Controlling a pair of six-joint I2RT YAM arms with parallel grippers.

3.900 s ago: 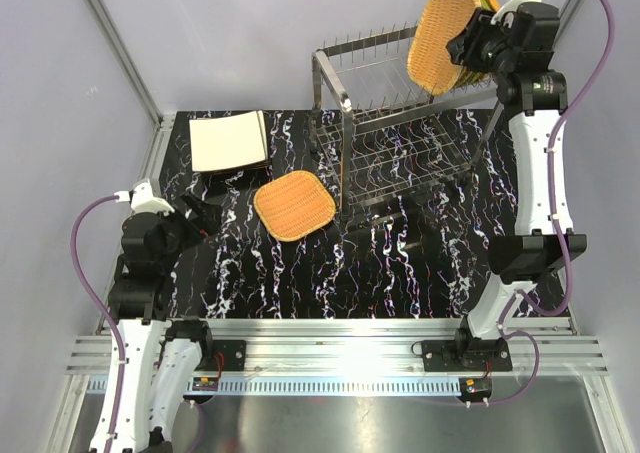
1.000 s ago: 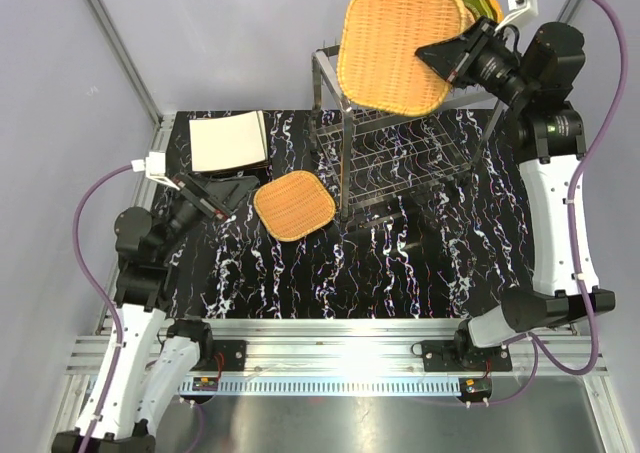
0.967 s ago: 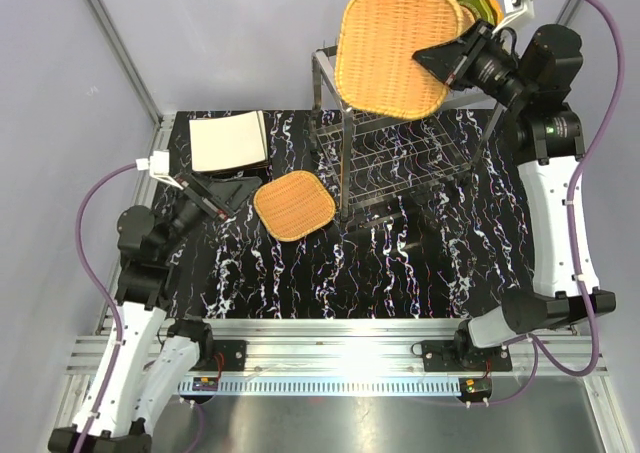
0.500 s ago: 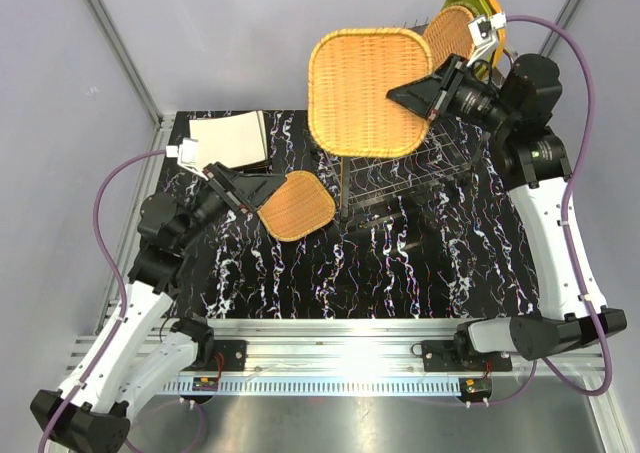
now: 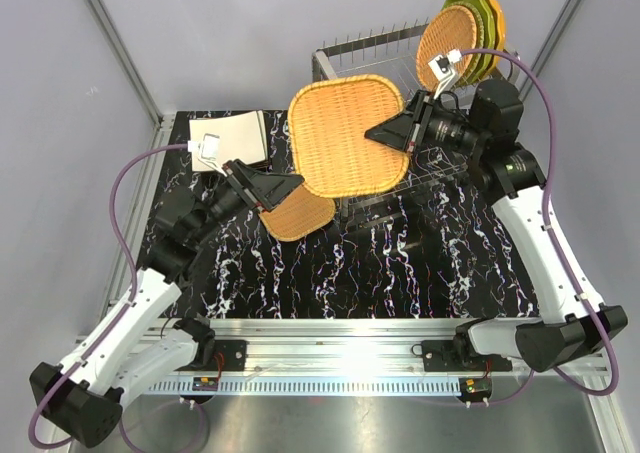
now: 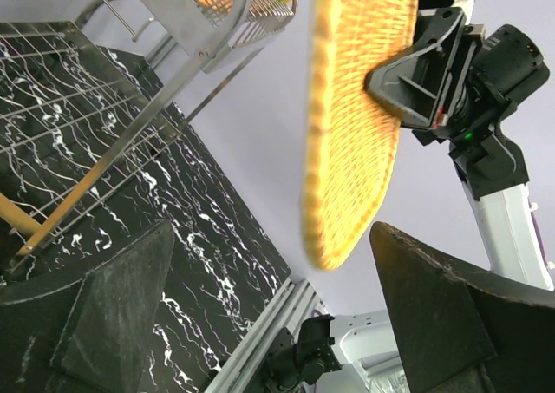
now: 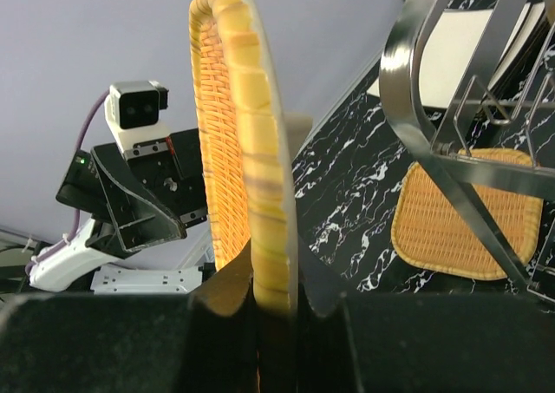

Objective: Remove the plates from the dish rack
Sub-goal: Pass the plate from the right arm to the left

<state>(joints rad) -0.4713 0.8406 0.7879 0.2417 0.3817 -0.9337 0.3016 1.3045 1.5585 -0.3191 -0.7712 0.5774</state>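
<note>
A large woven orange rounded-square plate (image 5: 340, 138) hangs in the air, nearly upright, in front of the dish rack (image 5: 322, 65). My right gripper (image 5: 388, 136) is shut on its right rim. The right wrist view shows the rim (image 7: 251, 150) pinched between the jaws of that gripper (image 7: 273, 276). My left gripper (image 5: 290, 183) stands open just left of the plate's lower edge. Seen from the left wrist, the plate (image 6: 351, 124) hangs edge-on ahead of the wide-open gripper (image 6: 270, 228), apart from both fingers. A round woven plate (image 5: 447, 41) and green scalloped plates (image 5: 482, 18) stand in the rack's top tier.
A smaller woven plate (image 5: 300, 218) lies on the black marbled table (image 5: 400, 263), partly hidden under the held plate. Square cream plates (image 5: 238, 138) are stacked at the back left. The rack's metal post (image 7: 416, 81) stands close behind the held plate.
The right arm has carried the woven plate to the left, away from the rack top. The left arm has risen and reached right toward it, still open.
</note>
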